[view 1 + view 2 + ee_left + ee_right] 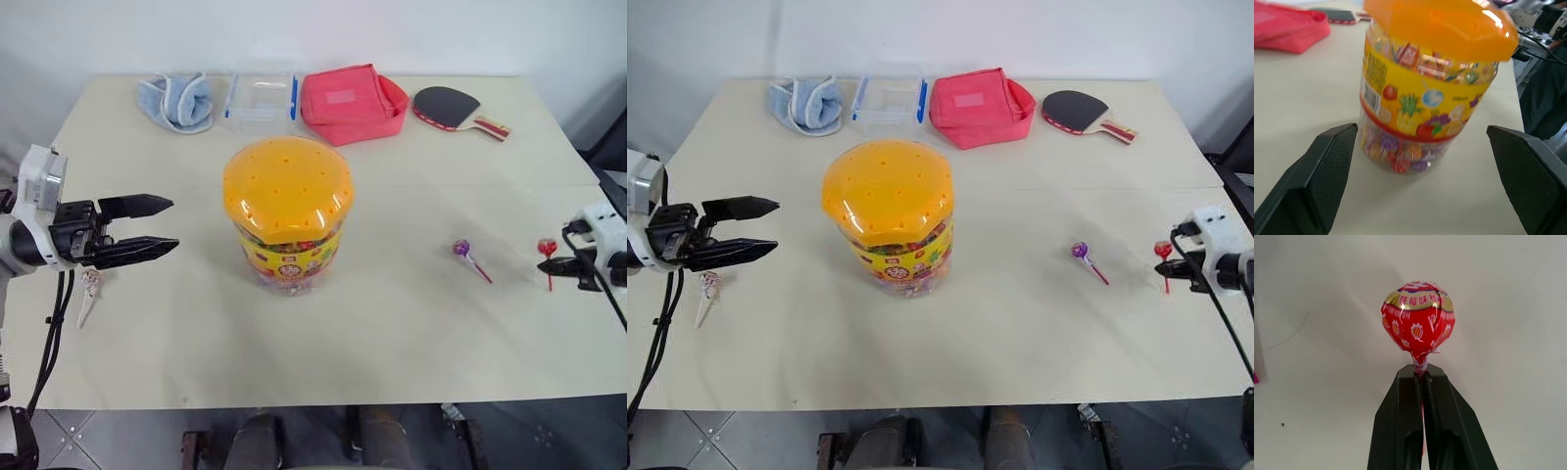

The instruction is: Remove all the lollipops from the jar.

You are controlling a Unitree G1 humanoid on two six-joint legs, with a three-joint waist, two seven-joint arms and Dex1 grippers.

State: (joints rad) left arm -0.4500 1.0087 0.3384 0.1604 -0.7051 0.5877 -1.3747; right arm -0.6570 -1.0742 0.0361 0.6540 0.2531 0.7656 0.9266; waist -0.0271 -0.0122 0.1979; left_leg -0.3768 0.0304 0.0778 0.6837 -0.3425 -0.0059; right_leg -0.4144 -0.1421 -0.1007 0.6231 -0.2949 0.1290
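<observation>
Lollipops lay apart on the beige table (pixel 392 323): a purple-wrapped one (pixel 461 249) on a red stick lay right of the wide clear plastic jar (pixel 288 227) with its dotted orange lid on, and a white-stick one (pixel 90 286) lay beneath my left gripper (pixel 167 224). My right gripper (pixel 1421 374), clenched, was grasping the red-wrapped lollipop (pixel 1418 321) by its stick, low at the table's right edge. My left gripper was released, jaws spread wide, pointing level at the jar from its left, apart from it.
</observation>
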